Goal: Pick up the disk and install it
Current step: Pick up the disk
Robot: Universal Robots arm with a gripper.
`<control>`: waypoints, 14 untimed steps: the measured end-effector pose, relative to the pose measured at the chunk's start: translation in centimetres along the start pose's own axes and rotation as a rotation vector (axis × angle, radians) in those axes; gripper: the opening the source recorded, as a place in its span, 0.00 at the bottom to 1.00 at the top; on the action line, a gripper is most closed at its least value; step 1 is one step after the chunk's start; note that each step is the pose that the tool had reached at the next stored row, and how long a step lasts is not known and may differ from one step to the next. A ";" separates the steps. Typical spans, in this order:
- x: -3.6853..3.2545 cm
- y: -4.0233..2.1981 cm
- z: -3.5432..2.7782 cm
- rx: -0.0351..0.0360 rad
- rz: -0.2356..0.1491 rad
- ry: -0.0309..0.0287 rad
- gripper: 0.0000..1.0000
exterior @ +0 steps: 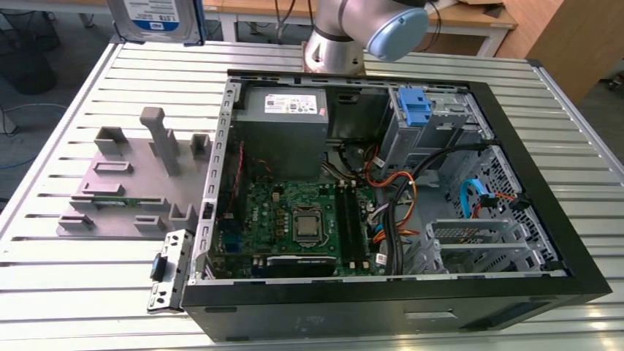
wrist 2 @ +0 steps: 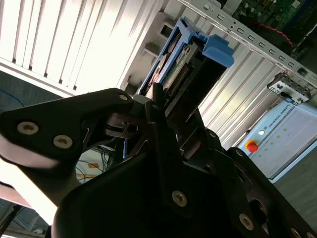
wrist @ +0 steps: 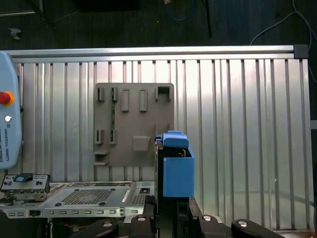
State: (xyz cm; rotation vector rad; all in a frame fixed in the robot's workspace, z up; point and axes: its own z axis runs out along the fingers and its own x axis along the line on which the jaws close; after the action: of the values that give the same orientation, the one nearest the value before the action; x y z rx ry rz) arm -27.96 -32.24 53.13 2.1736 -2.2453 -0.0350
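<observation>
One disk point(wrist: 177, 171) tight in the claw point(wrist: 173, 206), well above the table point(wrist: 237, 124)

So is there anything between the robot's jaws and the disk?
Nothing. In both wrist views the jaws clamp straight onto the disk, with no gap or other thing between, and hold it above the slatted table.

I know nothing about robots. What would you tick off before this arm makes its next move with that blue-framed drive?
1. Grip on the disk: ok, the gripper is clamped on it.
2. Height above the grey tray: ok, the disk is held clear of it.
3. Access into the case: ok, it is open.
4. Bay by the blue latch: cannot tell if it is free.
5. Loose cables near that bay: not ok, they could snag.
</observation>
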 end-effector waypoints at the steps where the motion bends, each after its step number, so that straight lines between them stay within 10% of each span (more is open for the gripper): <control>1: -0.01 -0.28 0.05 0.0001 0.000 -0.0001 0.35; 14: -0.12 -3.58 0.37 0.0000 0.000 0.0000 0.35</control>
State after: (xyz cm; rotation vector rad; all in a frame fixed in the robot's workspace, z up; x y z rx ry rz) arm -24.39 -32.24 52.67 2.1737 -2.2452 -0.0350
